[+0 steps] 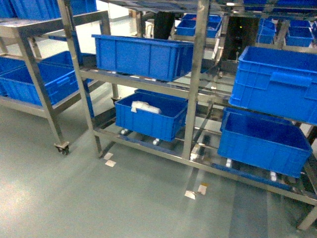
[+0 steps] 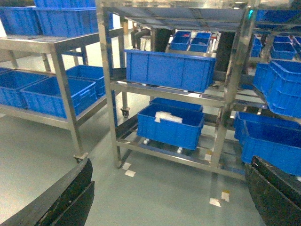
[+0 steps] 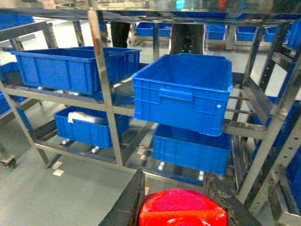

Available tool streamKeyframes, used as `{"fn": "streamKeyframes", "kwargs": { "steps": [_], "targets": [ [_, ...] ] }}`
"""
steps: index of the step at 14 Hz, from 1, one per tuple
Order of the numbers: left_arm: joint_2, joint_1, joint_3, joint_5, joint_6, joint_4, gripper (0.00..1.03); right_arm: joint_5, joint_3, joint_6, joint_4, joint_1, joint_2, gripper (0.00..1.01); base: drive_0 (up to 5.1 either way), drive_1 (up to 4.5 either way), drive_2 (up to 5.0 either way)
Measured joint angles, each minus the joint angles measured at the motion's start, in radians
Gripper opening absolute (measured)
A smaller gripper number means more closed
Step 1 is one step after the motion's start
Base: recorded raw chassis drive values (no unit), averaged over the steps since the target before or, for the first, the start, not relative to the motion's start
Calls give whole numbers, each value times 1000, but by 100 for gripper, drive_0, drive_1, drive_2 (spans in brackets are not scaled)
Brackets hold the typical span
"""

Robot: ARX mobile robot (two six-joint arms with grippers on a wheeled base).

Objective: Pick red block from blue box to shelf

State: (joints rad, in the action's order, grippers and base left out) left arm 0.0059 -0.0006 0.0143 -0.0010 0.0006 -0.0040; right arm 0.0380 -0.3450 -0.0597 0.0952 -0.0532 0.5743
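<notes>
The red block (image 3: 183,208) fills the bottom of the right wrist view, with my right gripper (image 3: 174,188) shut on it, one dark finger on each side. It hangs in front of the steel shelf (image 3: 102,80), above the grey floor. The shelf (image 1: 197,74) spans the head view, and neither gripper shows there. In the left wrist view my left gripper (image 2: 171,181) is open, with only bare floor between its black fingers (image 2: 70,197), and it faces the shelf (image 2: 106,75). Blue boxes are in view.
Bright blue ribbed crates sit on the shelf tiers: one upper left (image 1: 141,54), one lower holding white bags (image 1: 151,115), and two at the right (image 1: 275,82), (image 1: 262,141). A second wheeled rack (image 1: 37,74) stands at the left. Tape marks (image 1: 195,192) dot the floor.
</notes>
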Motion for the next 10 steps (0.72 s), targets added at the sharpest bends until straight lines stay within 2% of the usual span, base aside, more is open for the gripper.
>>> {"fn": "streamKeyframes", "kwargs": {
  "steps": [10],
  "targets": [
    [0,0,0,0,0,0,98,0,0,0,0,0,0,28,-155,-155,-155]
  ]
}}
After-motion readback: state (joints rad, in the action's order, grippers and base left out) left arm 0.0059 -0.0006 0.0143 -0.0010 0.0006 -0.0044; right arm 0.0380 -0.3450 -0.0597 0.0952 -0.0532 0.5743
